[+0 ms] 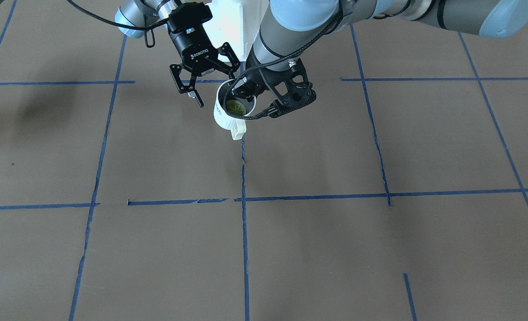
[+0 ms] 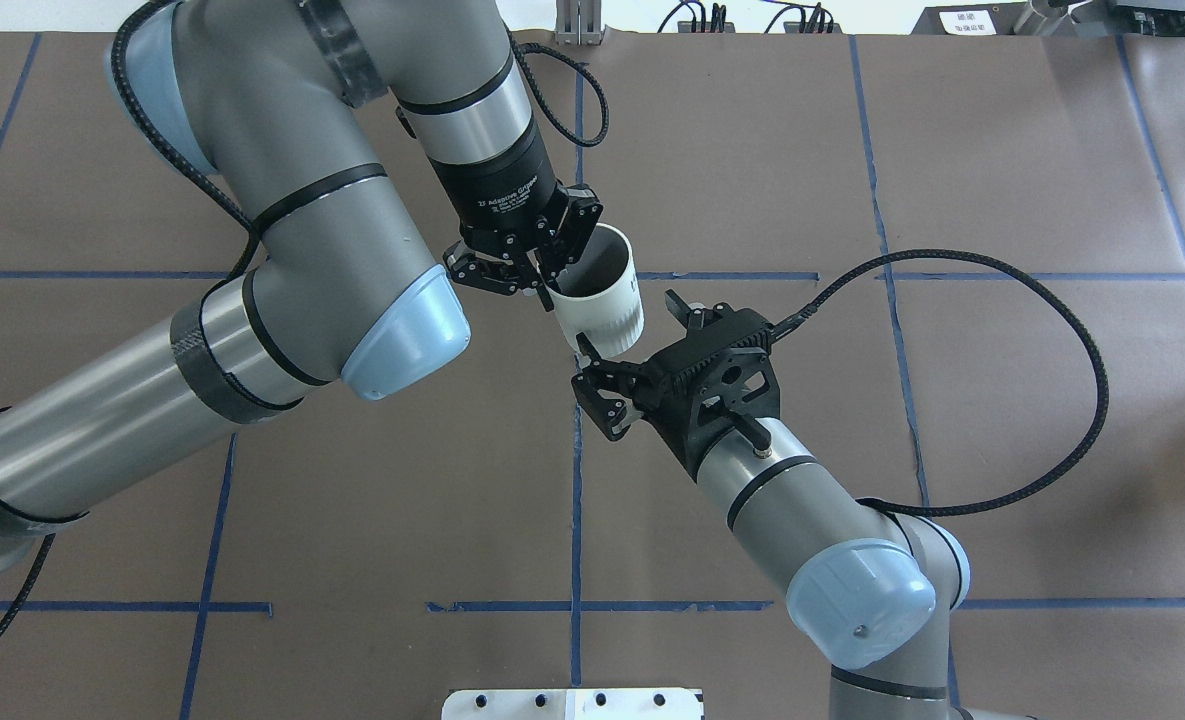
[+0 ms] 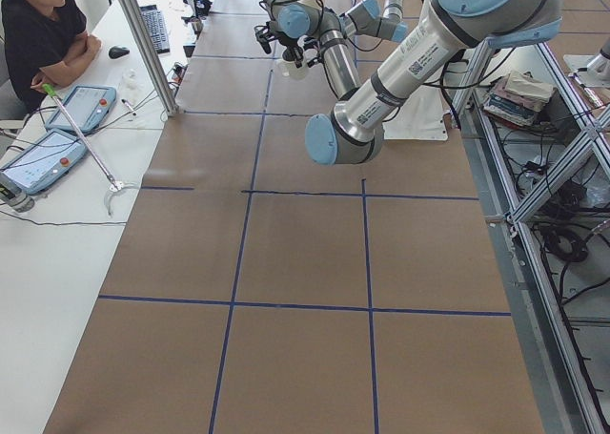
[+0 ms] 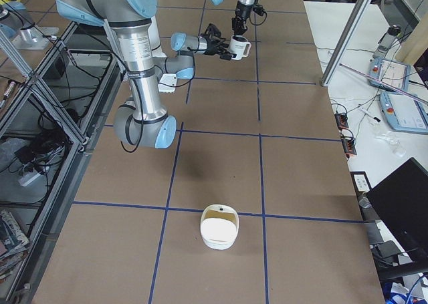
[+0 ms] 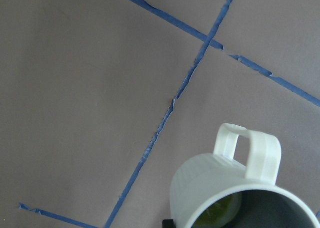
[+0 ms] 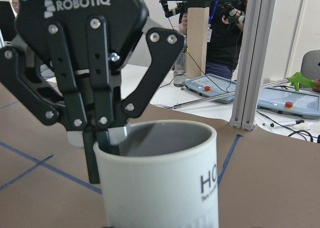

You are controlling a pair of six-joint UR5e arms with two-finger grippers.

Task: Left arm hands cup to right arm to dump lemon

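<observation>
The white cup (image 2: 602, 310) hangs tilted above the table near the middle of the far side. My left gripper (image 2: 549, 285) is shut on its rim, one finger inside and one outside, as the right wrist view (image 6: 107, 138) shows. The lemon (image 1: 235, 107) lies inside the cup and also shows in the left wrist view (image 5: 220, 213). The cup's handle (image 5: 247, 150) points away from the robot. My right gripper (image 2: 642, 352) is open, with its fingertips on either side of the cup's lower band. I cannot tell whether they touch it.
The table (image 1: 290, 249) is brown with blue tape lines. A white and tan container (image 4: 219, 227) stands at the table's end on the robot's right. An operator (image 3: 38, 33) sits at a side table with tablets.
</observation>
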